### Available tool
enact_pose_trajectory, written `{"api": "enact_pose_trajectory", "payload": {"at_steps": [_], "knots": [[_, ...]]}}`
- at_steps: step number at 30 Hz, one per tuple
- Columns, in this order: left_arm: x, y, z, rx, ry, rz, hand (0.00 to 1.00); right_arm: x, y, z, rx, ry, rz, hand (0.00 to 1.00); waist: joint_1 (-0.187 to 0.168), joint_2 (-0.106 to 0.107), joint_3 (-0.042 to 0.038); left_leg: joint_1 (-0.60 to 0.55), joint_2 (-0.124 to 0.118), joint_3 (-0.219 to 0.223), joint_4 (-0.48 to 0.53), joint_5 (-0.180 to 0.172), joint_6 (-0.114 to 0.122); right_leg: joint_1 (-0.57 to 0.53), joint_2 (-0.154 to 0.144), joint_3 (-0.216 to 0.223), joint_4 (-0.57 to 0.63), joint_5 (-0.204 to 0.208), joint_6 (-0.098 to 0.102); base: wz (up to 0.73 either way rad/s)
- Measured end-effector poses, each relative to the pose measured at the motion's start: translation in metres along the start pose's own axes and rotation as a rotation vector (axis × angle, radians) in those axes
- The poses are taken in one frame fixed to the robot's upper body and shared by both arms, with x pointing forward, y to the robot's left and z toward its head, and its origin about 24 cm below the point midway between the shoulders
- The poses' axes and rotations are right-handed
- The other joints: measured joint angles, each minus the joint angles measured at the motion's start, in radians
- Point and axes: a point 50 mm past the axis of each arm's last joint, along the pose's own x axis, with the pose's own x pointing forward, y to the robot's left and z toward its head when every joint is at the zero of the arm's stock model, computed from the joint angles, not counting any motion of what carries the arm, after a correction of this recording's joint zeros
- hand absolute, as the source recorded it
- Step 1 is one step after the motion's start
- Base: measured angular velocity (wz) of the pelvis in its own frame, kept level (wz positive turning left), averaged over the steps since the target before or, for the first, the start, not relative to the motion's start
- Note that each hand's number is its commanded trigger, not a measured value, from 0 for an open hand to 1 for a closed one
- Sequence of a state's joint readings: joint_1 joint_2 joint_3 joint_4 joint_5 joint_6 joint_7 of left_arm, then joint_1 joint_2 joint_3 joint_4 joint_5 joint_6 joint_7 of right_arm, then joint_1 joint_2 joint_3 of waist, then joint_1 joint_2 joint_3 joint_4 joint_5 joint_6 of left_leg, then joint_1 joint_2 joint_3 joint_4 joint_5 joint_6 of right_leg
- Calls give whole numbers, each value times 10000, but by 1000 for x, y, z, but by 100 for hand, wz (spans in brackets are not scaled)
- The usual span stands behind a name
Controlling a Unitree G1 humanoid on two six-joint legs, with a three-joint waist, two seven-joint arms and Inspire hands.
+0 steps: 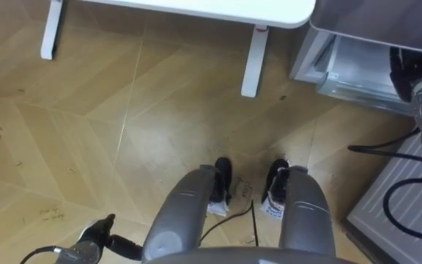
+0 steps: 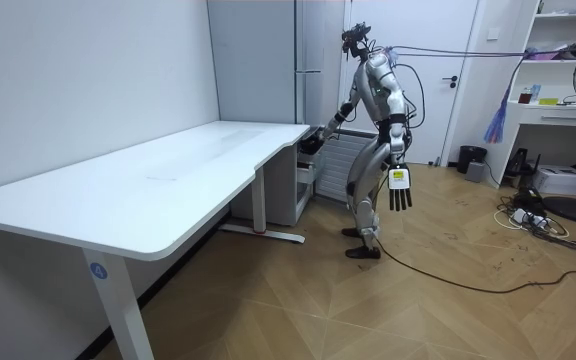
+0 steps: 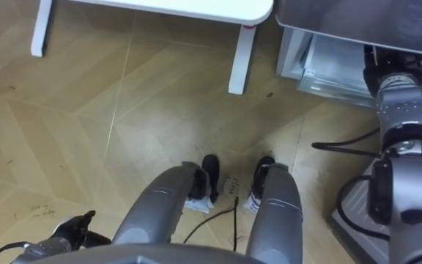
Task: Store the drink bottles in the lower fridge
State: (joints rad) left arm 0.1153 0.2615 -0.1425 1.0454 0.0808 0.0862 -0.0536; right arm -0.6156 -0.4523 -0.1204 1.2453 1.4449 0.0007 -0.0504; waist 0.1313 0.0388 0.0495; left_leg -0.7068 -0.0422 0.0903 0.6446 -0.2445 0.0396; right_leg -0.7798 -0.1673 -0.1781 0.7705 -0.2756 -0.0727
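The robot stands at the end of the desk [image 2: 168, 180] before the fridge [image 1: 357, 70], whose lower part is open. The right robot hand [image 1: 405, 73] reaches to it; I cannot tell its grip. The left robot hand [image 2: 400, 195] hangs with straight fingers.

My right hand [image 1: 409, 73] is at the mouth of the lower fridge [image 1: 346, 84], far right. Its fingers merge into a dark mass there, so I cannot tell how they are set. The grey panel [image 1: 387, 22] above overhangs the compartment and hides most of its inside. In the room view that hand is a dark blot beyond the table's far corner, too small to read. The white table [image 1: 218, 9] is cut off by the top edge. Near left, my left hand [image 1: 97, 233] is small and dark, its forearm cropped by the bottom edge. A ribbed grey slab [image 1: 394, 202] near right runs off the frame; I cannot tell what it is.
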Motion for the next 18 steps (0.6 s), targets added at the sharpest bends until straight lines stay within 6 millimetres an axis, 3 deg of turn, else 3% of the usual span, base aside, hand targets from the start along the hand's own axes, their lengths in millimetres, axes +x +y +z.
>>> {"api": "enact_pose_trajectory", "payload": {"at_steps": [3,4,6,18], "knots": [[0,0,-1,10,17,-10,0,0,-8,0,-317,151,-223,0,16,-17,-18,221,9,-33,-122,12,12,266,19,-64,-174,22,31,2],[0,1,-1,18,21,-15,0,-1,-12,1,-583,140,-274,0,6,-12,-76,246,9,-106,-182,36,23,355,21,-155,-287,40,44,10],[-1,1,-2,27,26,-25,0,-1,-16,2,-751,193,-390,0,5,-58,-88,384,3,-135,-279,51,31,522,21,-196,-391,52,63,6],[-1,0,4,239,-251,-204,0,-3,-34,0,-1095,566,-655,0,-119,-84,-77,796,98,-108,-444,68,65,1136,38,-453,-766,101,148,3]]}}
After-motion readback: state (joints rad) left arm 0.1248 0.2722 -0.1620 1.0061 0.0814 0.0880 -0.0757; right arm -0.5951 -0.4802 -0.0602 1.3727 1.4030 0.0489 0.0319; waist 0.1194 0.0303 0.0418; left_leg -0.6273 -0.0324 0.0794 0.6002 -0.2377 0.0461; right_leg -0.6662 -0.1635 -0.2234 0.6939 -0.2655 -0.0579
